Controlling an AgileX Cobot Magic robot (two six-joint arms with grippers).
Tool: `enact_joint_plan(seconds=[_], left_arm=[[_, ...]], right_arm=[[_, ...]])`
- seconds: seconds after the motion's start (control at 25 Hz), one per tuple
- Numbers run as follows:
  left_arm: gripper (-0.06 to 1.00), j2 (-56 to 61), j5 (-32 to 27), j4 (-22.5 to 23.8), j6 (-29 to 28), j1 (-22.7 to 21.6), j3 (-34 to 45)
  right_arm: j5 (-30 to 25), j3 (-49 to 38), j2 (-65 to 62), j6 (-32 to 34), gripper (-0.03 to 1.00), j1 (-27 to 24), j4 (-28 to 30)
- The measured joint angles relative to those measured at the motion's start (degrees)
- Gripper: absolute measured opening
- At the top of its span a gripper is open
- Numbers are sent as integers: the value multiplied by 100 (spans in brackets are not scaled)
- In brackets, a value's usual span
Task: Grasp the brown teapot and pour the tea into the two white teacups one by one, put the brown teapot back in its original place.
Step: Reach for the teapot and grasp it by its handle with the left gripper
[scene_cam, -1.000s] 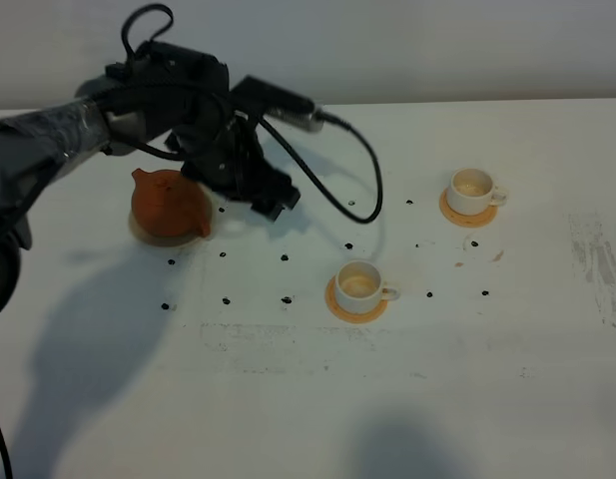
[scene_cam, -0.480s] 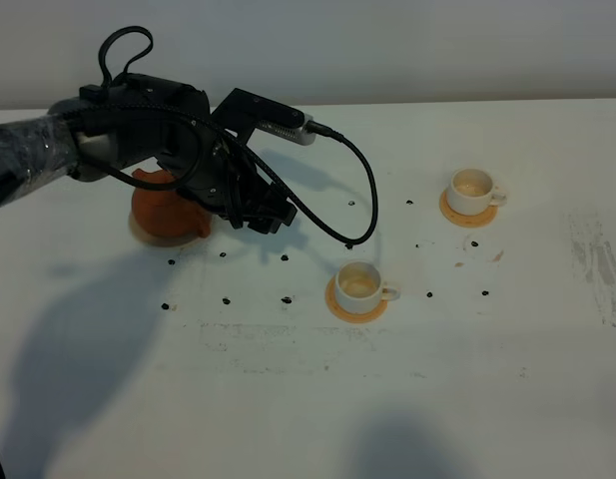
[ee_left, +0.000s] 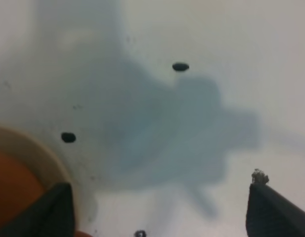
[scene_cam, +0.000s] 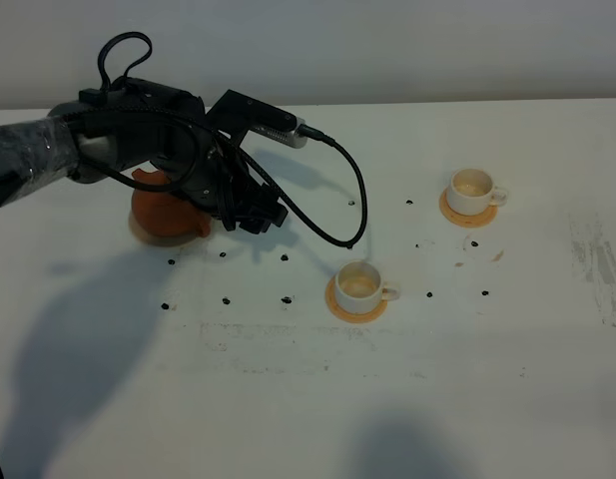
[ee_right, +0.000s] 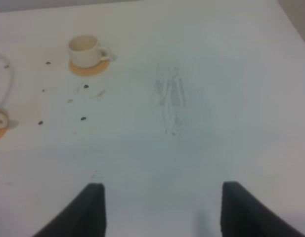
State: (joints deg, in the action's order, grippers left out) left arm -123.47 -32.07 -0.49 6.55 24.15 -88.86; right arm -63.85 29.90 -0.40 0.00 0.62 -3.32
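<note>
One hand (scene_cam: 256,216) (L), fingers apart, just beside brown teapot (scene_cam: 160,210).

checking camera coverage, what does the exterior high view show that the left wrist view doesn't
Only exterior high: the two white teacups on their coasters, and the left arm with its cable. Only left wrist: close up, the left gripper spread wide over bare table. Both: the brown teapot on its cream plate, and black dots.
</note>
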Motion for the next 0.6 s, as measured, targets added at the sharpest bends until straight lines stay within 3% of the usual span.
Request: enact_joint_plan(seconds=[0.6], left_arm=[[68, -15, -809, -18, 2, -108, 0]], right_arm=[[0, 0, 0, 0, 49, 0, 0]])
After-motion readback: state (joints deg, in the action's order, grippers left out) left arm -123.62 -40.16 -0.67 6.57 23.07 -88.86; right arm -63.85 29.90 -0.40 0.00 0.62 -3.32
